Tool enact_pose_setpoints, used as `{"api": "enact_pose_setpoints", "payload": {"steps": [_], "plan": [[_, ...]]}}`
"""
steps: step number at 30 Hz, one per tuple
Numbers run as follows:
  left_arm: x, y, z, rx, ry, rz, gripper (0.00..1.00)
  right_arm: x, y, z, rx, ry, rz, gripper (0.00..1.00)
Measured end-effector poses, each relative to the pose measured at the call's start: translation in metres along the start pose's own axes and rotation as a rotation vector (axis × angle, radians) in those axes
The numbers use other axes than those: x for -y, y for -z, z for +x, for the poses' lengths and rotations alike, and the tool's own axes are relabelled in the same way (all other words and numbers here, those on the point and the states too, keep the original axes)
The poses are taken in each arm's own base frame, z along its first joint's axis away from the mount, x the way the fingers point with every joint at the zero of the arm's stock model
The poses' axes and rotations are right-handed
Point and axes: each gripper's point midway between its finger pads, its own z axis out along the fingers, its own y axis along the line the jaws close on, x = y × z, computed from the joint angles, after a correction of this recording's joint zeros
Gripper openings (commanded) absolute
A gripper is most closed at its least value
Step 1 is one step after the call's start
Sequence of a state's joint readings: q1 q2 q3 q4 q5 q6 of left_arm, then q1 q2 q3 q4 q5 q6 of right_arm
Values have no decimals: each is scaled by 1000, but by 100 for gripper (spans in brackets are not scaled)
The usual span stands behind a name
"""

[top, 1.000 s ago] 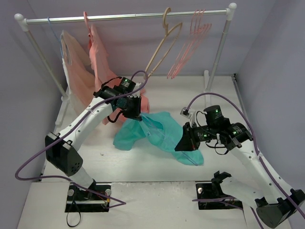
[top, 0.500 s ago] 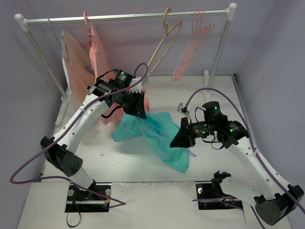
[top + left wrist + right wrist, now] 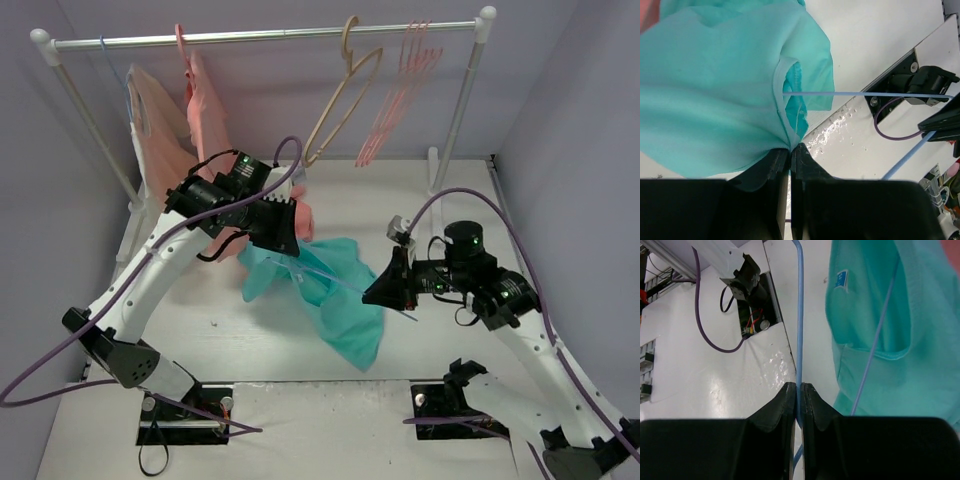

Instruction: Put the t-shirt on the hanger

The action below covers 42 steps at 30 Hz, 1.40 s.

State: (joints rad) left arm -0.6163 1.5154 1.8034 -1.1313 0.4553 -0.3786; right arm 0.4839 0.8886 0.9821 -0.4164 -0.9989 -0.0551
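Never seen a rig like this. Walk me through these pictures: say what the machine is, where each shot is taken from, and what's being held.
Two white robot arms are bolted at the near edge of a table. The wide picture looks down from above and behind them. Each close-up comes from a camera on one wrist. The left fingers are shut on the neck edge of a teal t-shirt, holding it up. The right fingers are shut on a thin blue hanger, and one of its wires enters the neck opening. Behind, a rail carries two pinkish garments and spare hangers.
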Motion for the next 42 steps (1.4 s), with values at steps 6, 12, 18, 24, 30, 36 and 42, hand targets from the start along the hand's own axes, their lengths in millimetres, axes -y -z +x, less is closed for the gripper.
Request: {"api": "enact_pose_setpoints", "payload": {"steps": [6, 12, 18, 24, 30, 36, 42], "plan": [[-2, 11, 9, 15, 1, -16, 6, -12, 10, 2, 78, 64, 16, 0], [-5, 12, 10, 17, 6, -33, 6, -7, 5, 7, 83, 28, 15, 0], [-8, 26, 8, 76, -1, -70, 6, -3, 1, 6, 102, 17, 16, 0], [-8, 50, 11, 177, -11, -88, 6, 3, -3, 7, 114, -7, 26, 0], [-10, 46, 14, 190, 3, -84, 6, 6, -5, 3, 129, -24, 24, 0], [-4, 37, 4, 204, 14, -49, 6, 3, -7, -7, 163, -19, -2, 0], [5, 34, -8, 240, 21, 1, 6, 5, -9, -13, 186, -30, -9, 0]]}}
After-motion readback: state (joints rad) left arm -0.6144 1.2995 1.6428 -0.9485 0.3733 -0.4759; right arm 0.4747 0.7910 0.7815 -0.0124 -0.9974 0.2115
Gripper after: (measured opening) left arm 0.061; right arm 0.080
